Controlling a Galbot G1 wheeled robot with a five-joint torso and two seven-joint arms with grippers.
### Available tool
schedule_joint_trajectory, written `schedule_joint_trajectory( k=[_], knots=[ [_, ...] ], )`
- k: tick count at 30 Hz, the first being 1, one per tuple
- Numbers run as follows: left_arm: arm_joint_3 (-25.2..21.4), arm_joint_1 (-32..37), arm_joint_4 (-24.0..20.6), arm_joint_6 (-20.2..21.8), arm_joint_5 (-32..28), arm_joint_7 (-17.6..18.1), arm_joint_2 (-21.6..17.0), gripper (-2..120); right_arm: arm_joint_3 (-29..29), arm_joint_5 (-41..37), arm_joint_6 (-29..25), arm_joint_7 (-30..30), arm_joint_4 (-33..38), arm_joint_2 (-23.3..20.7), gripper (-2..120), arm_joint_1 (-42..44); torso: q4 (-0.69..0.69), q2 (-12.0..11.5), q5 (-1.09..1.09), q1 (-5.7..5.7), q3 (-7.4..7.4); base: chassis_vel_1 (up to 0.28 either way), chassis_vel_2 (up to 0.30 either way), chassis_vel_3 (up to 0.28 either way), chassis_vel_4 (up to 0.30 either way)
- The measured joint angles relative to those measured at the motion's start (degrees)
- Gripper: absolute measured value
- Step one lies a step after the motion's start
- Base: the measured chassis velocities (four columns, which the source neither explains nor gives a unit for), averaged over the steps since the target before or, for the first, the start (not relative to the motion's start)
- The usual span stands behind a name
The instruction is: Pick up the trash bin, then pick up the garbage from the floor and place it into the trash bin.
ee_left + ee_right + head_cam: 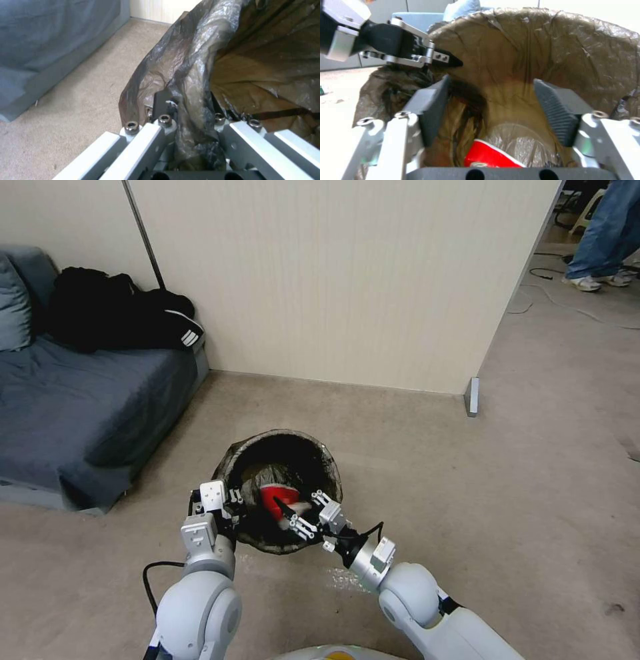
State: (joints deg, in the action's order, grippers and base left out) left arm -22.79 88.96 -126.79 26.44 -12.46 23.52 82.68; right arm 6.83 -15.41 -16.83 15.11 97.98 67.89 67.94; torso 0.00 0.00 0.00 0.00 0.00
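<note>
At lower centre of the head view, the left gripper [230, 505] clamps the rim of the one trash bin [280, 447], one red-and-white packet [279, 500] lies inside, and the right gripper [308, 515] is spread open above it.

Red packet [488, 156] in the trash bin [267, 447], mostly visible.
</note>
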Motion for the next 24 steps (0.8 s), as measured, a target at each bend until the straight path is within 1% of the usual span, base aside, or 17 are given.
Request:
schedule_joint_trajectory(
  k=[1, 2, 3, 4, 5, 7, 8, 9, 11, 12, 15, 16, 19, 20, 21, 23, 24],
  knots=[
    [0.0, 0.0, 0.0, 0.0, 0.0, 0.0, 0.0, 2, 0.0, 0.0, 0.0, 0.0, 0.0, 0.0, 65, 0.0, 0.0, 0.0, 0.0, 0.0, 0.0, 0.0, 0.0, 0.0, 0.0],
    [0.05, -0.07, 0.0, 0.01, 0.01, -0.01, 0.0, 2, 0.0, 0.1, -0.01, 0.0, 0.39, -0.23, 72, 0.25, 0.0, 0.0, 0.0, 0.0, 0.0, 0.0, 0.0, 0.0, 0.0],
    [0.07, -0.15, 0.01, 0.02, 0.02, -0.01, -0.01, 2, 0.0, 0.21, -0.03, 0.01, 0.74, -0.5, 76, 0.41, 0.0, 0.0, 0.0, 0.0, 0.0, 0.0, 0.0, 0.0, 0.0],
    [0.09, -0.18, 0.04, 0.02, 0.03, -0.01, -0.02, 2, -0.01, 0.29, -0.05, 0.0, 0.99, -0.68, 78, 0.52, 0.0, 0.0, 0.0, 0.0, 0.0, 0.0, 0.0, 0.0, 0.0],
    [0.09, -0.18, 0.04, 0.02, 0.03, -0.01, -0.02, 2, -0.01, 0.29, -0.05, 0.0, 0.99, -0.68, 78, 0.52, 0.0, 0.0, 0.0, 0.0, 0.0, 0.0, 0.0, 0.0, 0.0],
    [0.15, -0.26, 0.22, 0.02, 0.05, -0.03, -0.12, 2, -0.19, 0.8, -0.17, 0.01, 2.28, -1.39, 90, 1.05, 0.0, 0.0, 0.0, 0.0, 0.0, 0.0, 0.0, 0.0, 0.0],
    [0.15, -0.26, 0.22, 0.02, 0.05, -0.03, -0.12, 2, -0.19, 0.8, -0.17, 0.01, 2.28, -1.39, 90, 1.05, 0.0, 0.0, 0.0, 0.0, 0.0, 0.0, 0.0, 0.0, 0.0],
    [0.16, -0.3, 0.4, 0.02, 0.05, -0.16, -0.27, 2, -0.69, 1.4, -0.41, -0.13, 4.28, -1.96, 96, 1.77, 0.0, 0.0, 0.0, 0.0, 0.0, 0.0, 0.0, 0.0, 0.0],
    [0.16, -0.31, 0.82, -0.09, 0.14, -0.49, -0.57, 2, -2.15, 2.51, -0.71, -0.76, 8.11, -2.29, 100, 3.11, 0.0, 0.0, 0.0, 0.0, 0.0, 0.0, 0.0, 0.0, 0.0],
    [0.16, -0.31, 0.82, -0.09, 0.14, -0.49, -0.57, 2, -2.15, 2.51, -0.71, -0.76, 8.11, -2.29, 100, 3.11, 0.0, 0.0, 0.0, 0.0, 0.0, 0.0, 0.0, 0.0, 0.0],
    [0.04, -0.34, 1.41, -0.24, 0.31, -0.77, -1.25, 2, -6.31, 4.33, -0.59, -2.55, 15.52, -1.25, 100, 5.33, 0.0, 0.0, 0.0, 0.0, 0.0, 0.0, 0.0, 0.0, 0.0],
    [0.04, -0.34, 1.41, -0.24, 0.31, -0.77, -1.25, 2, -6.31, 4.33, -0.59, -2.55, 15.52, -1.25, 100, 5.33, 0.0, 0.0, 0.0, 0.0, 0.0, 0.0, 0.0, 0.0, 0.0],
    [-0.17, -0.34, 1.7, -0.38, 0.73, -1.0, -1.86, 2, -11.6, 4.99, 0.45, -4.59, 23.06, 0.26, 100, 8.48, 0.0, 0.0, 0.0, 0.0, 0.0, 0.0, 0.0, 0.0, 0.0],
    [-0.17, -0.34, 1.7, -0.38, 0.73, -1.0, -1.86, 2, -11.6, 4.99, 0.45, -4.59, 23.06, 0.26, 100, 8.48, 0.0, 0.0, 0.0, 0.0, 0.0, 0.0, 0.0, 0.0, 0.0],
    [-0.25, -0.34, 1.75, -0.47, 0.81, -1.02, -1.98, 2, -13.0, 5.34, 0.57, -4.98, 24.43, 0.66, 100, 9.38, 0.0, 0.0, -0.01, 0.0, 0.0, 0.0, 0.0, 0.0, 0.0],
    [-0.45, -0.37, 1.91, -0.71, 0.93, -1.05, -2.25, 2, -17.73, 7.21, 0.63, -6.57, 28.01, 2.38, 100, 12.83, -0.01, 0.0, 0.0, 0.0, 0.0, 0.0, 0.0, 0.0, 0.0],
    [-0.45, -0.37, 1.91, -0.71, 0.93, -1.05, -2.25, 2, -17.73, 7.21, 0.63, -6.57, 28.01, 2.38, 100, 12.83, -0.01, 0.0, 0.0, 0.0, 0.0, 0.0, 0.0, 0.0, 0.0]
  ],
)
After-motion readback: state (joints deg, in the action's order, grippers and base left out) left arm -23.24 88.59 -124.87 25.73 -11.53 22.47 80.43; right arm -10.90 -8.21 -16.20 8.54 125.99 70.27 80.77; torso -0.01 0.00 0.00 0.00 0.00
